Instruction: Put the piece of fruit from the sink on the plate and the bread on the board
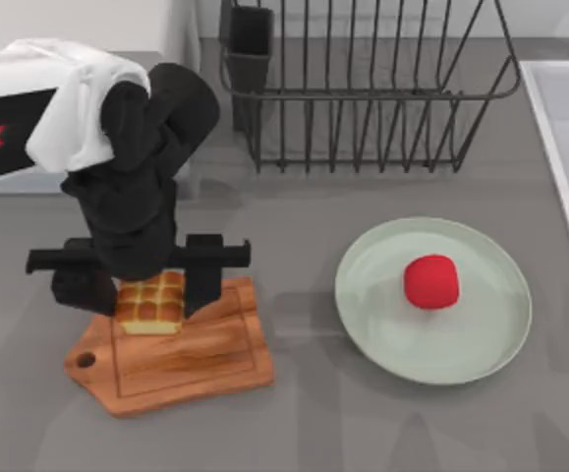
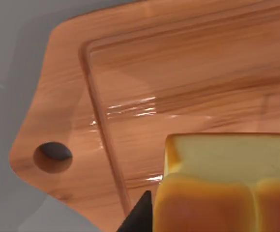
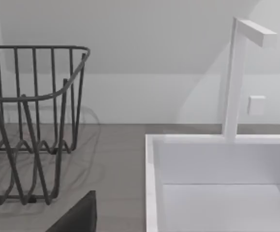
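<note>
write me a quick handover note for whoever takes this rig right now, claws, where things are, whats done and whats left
Left claw: over the board at the table's left, fingers either side of the bread, gripping it.
Right arm: parked by the sink.
Piece of fruit: on the plate, done.
Bread: above the board's back edge, not yet set down on it.
Left: lower the bread onto the board, release it and lift the left claw away.

kitchen: sink [image 3: 227,164], dish rack [image 1: 363,88]
</note>
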Controlling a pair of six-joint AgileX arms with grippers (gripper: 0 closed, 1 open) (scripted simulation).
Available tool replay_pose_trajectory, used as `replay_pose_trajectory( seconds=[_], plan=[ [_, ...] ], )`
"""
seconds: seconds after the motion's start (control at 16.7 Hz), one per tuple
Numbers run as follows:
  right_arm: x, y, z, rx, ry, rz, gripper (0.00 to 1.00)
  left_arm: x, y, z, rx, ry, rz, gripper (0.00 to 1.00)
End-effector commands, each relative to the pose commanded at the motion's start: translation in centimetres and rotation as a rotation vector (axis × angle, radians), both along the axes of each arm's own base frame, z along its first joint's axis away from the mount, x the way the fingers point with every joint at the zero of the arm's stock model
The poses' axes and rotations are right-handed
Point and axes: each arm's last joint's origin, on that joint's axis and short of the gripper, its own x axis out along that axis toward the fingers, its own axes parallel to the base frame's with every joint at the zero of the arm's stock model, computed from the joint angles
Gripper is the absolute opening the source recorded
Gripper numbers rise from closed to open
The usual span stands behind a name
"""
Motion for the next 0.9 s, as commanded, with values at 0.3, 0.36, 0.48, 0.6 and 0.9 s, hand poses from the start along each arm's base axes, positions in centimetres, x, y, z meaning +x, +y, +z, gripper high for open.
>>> replay_pose_trajectory(
  seconds=[0.3, 0.36, 0.48, 0.6, 0.9],
  plan=[
    [0.0, 0.0, 0.0, 0.0, 0.0, 0.0, 1.0, 0.0, -0.1, -1.3, -0.001, 0.0, -0.001, 0.0],
    [0.0, 0.0, 0.0, 0.0, 0.0, 0.0, 1.0, 0.0, -0.1, -1.5, -0.001, 0.0, -0.001, 0.0],
    [0.0, 0.0, 0.0, 0.0, 0.0, 0.0, 1.0, 0.0, -0.1, -2.1, -0.001, 0.0, -0.001, 0.0],
    [0.0, 0.0, 0.0, 0.0, 0.0, 0.0, 1.0, 0.0, -0.1, -2.6, -0.001, -0.001, -0.001, 0.0],
    [0.0, 0.0, 0.0, 0.0, 0.0, 0.0, 1.0, 0.0, -0.1, -3.9, -0.002, -0.002, -0.002, 0.0]
  ],
)
